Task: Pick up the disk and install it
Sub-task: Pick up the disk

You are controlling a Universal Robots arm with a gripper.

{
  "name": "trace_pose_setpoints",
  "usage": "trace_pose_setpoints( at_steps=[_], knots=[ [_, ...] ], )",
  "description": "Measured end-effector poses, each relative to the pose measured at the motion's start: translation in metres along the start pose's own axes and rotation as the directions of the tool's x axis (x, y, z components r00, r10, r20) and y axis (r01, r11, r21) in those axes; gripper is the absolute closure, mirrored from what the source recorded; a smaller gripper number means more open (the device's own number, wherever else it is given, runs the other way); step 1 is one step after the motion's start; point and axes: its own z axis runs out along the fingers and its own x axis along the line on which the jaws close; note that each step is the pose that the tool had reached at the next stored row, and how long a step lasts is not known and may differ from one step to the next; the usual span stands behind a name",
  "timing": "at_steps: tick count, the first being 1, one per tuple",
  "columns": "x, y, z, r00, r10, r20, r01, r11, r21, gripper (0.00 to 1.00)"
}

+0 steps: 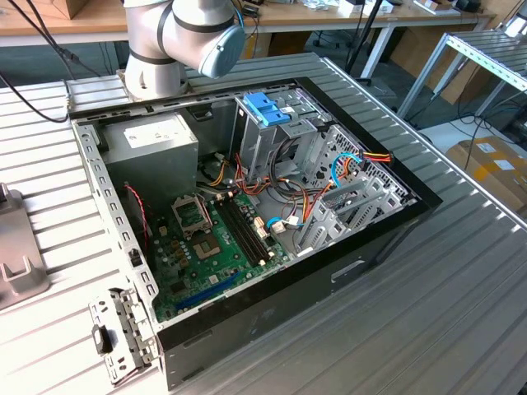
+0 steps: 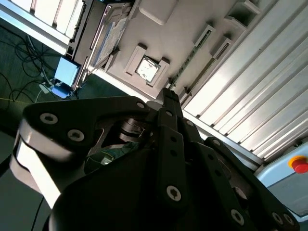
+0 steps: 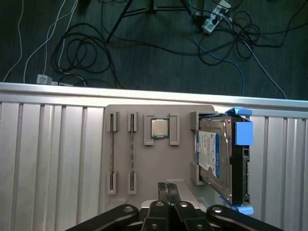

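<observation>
The disk (image 3: 219, 154) stands on its edge in a slot at one end of a grey holder tray (image 3: 159, 163). Its white label with a blue band faces the tray's middle, and blue plastic rails (image 3: 244, 133) run along its sides. My gripper (image 3: 168, 185) hovers above the tray's near edge, off to the side of the disk. Its black fingers are pressed together with nothing between them. In the second wrist view the shut gripper (image 2: 168, 94) points toward the same tray (image 2: 187, 29).
A processor chip (image 3: 159, 128) and two memory sticks (image 3: 122, 153) also sit in the tray. The open computer case (image 1: 247, 206) lies on the ribbed metal table, with a blue-topped drive cage (image 1: 262, 107), grey power supply (image 1: 156, 140) and motherboard (image 1: 214, 239). Cables cover the floor (image 3: 144, 43).
</observation>
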Motion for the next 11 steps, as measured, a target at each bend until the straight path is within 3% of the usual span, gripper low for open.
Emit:
trace_pose_setpoints(
  at_steps=[2, 5, 8, 11],
  knots=[
    [0.0000, -0.0001, 0.0002, 1.0000, 0.001, 0.0000, -0.001, 1.0000, 0.0001, 0.89],
    [-0.0001, 0.0000, 0.0011, 0.9983, 0.059, 0.0026, -0.059, 0.9983, 0.0013, 0.89],
    [0.0000, -0.0001, 0.0019, 0.9940, 0.109, 0.0049, -0.109, 0.9940, 0.0023, 0.89],
    [0.0000, -0.0001, 0.0020, 0.9935, 0.114, 0.0052, -0.114, 0.9935, 0.0024, 0.89]
  ],
)
